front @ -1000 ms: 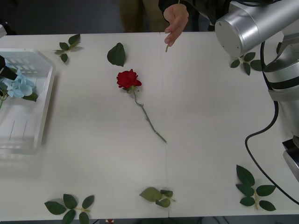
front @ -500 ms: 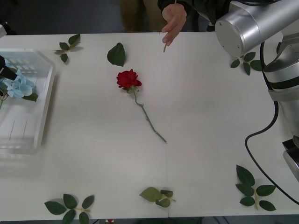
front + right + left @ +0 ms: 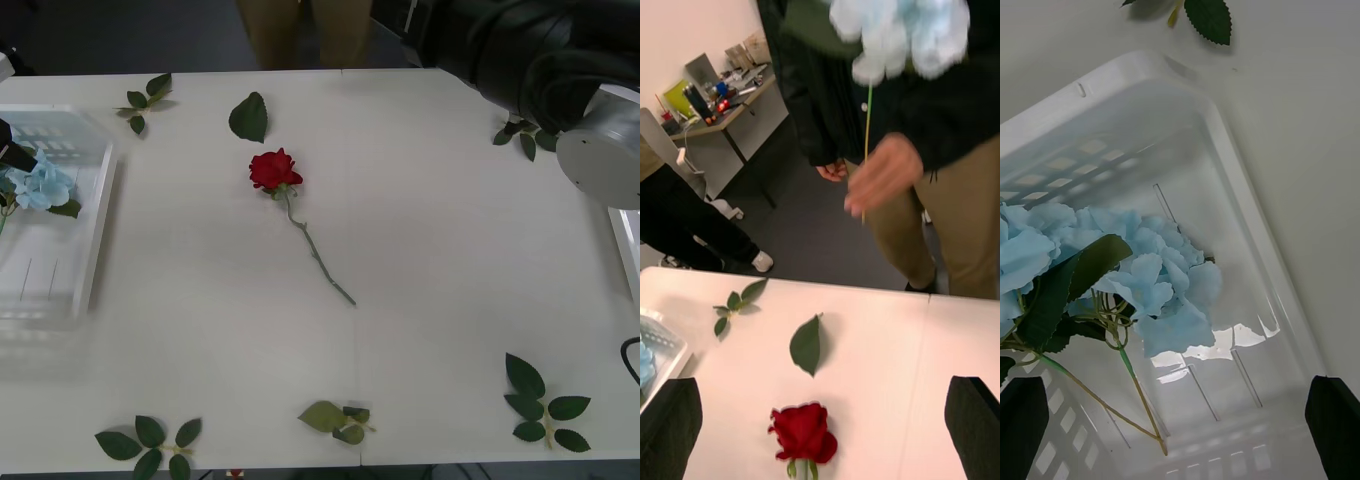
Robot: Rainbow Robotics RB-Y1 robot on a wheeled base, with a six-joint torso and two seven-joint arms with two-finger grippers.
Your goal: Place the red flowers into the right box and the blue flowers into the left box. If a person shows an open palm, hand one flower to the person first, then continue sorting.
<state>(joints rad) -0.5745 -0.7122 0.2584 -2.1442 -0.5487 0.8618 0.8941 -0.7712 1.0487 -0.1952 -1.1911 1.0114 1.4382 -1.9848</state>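
I've got the red rose (image 3: pixel 275 170) lying mid-worktop, head at 11 o'clock and stem running toward 5, dead ahead of the right claw (image 3: pixel 820 427), which is spread wide and empty and nearer than the left claw (image 3: pixel 1180 427), also spread, over the left box (image 3: pixel 1247 195).

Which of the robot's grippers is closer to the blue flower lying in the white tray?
Left. The left gripper hangs open right above the blue flower in the left box; the right gripper is up at the back of the worktop.

No words, labels, brand names, numbers or signs can be read on anything here; nothing in any view has writing on it.
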